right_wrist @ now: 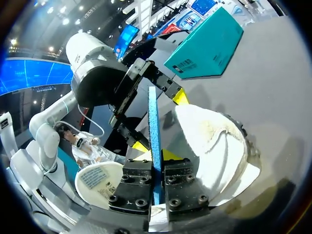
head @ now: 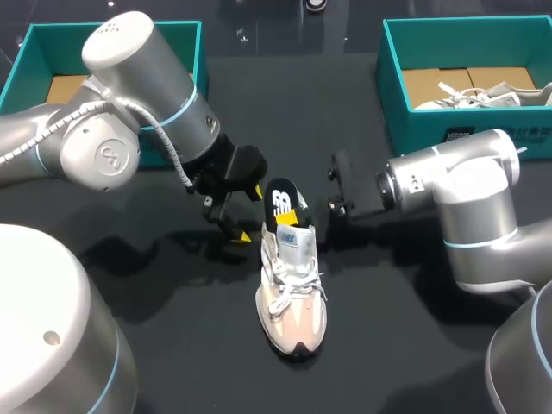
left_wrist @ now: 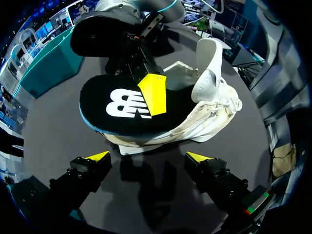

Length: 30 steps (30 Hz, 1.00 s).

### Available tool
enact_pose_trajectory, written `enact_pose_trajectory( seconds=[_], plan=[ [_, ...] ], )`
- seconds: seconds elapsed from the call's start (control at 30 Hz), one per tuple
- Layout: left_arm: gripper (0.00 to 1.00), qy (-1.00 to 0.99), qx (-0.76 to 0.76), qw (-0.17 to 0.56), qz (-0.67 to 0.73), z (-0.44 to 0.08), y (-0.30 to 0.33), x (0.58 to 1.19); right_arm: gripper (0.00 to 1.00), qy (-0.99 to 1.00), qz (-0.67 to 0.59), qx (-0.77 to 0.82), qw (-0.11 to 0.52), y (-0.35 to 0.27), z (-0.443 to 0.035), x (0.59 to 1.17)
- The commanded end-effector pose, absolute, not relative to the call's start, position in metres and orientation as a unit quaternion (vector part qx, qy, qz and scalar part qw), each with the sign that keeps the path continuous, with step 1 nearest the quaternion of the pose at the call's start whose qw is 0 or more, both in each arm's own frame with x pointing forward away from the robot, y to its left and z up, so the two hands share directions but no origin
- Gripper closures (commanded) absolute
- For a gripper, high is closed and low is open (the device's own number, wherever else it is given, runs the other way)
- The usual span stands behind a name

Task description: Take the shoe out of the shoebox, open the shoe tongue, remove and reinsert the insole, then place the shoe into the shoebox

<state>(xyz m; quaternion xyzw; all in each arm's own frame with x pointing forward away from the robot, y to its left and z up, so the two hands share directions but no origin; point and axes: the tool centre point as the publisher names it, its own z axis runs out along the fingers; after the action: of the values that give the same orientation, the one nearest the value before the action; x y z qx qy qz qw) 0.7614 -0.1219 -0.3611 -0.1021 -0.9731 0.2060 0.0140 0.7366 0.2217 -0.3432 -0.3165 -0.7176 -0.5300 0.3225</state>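
Head view, shoe (head: 291,302): stood on its sole in the middle of the bench (head: 405,345), toe toward the near edge, with open dark surface on every side.
Head view, insole (head: 279,203): stuck up out of the heel opening.
Head view, left tool (head: 251,213): just beside the heel, fingers apart, holding nothing.
Head view, right tool (head: 304,202): met the insole from the opposite side of the heel.
Head view, left box (head: 112,28): at the far left corner, partly behind the left arm (head: 103,147), well apart from the shoe.
Head view, right box (head: 392,86): at the far right corner, with a second shoe (head: 470,95) inside.
Left wrist view, left tool (left_wrist: 147,158): yellow tips spread wide, bare bench between them, stopped short of the insole's (left_wrist: 117,105) near edge.
Left wrist view, fingertip (left_wrist: 152,92): the right tool's yellow tip lay flat on the insole's printed face.
Left wrist view, tongue (left_wrist: 209,58): raised beyond the insole.
Right wrist view, right tool (right_wrist: 157,190): clamped on the insole (right_wrist: 155,126), seen edge-on, one finger on each face.
Right wrist view, shoe (right_wrist: 214,146): its heel was just beside the clamped edge.
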Motion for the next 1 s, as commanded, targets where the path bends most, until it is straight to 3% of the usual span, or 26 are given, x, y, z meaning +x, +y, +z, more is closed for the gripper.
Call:
enact_pose_trajectory(
  seconds=[0.03,0.2,0.23,0.27,0.33,0.37,0.67,0.8,1.0],
  plan=[
    [0.0,-0.973,-0.103,0.014,0.205,-0.362,-0.122,0.761,1.0,-0.714,-0.531,-0.323,0.324,0.225,-0.353,0.724],
    [0.0,-0.973,-0.103,0.014,0.205,-0.362,-0.122,0.761,1.0,-0.716,-0.534,-0.325,0.311,0.224,-0.347,0.723],
    [0.0,-0.973,-0.103,0.014,0.205,-0.362,-0.122,0.761,0.91,-0.718,-0.536,-0.325,0.303,0.224,-0.344,0.725],
    [0.0,-0.973,-0.103,0.014,0.205,-0.362,-0.122,0.761,0.74,-0.721,-0.538,-0.322,0.296,0.223,-0.341,0.726],
    [0.0,-0.973,-0.103,0.014,0.205,-0.362,-0.122,0.761,0.64,-0.726,-0.541,-0.32,0.281,0.222,-0.334,0.73],
    [0.0,-0.973,-0.103,0.014,0.205,-0.362,-0.122,0.761,0.63,-0.728,-0.541,-0.317,0.276,0.221,-0.33,0.732],
    [0.0,-0.973,-0.103,0.014,0.205,-0.362,-0.122,0.761,0.78,-0.747,-0.534,-0.304,0.254,0.217,-0.315,0.751],
    [0.0,-0.973,-0.103,0.014,0.205,-0.362,-0.122,0.761,1.0,-0.748,-0.53,-0.303,0.259,0.218,-0.318,0.761],
    [0.0,-0.973,-0.103,0.014,0.205,-0.362,-0.122,0.761,1.0,-0.737,-0.521,-0.321,0.287,0.22,-0.337,0.752]
  ],
)
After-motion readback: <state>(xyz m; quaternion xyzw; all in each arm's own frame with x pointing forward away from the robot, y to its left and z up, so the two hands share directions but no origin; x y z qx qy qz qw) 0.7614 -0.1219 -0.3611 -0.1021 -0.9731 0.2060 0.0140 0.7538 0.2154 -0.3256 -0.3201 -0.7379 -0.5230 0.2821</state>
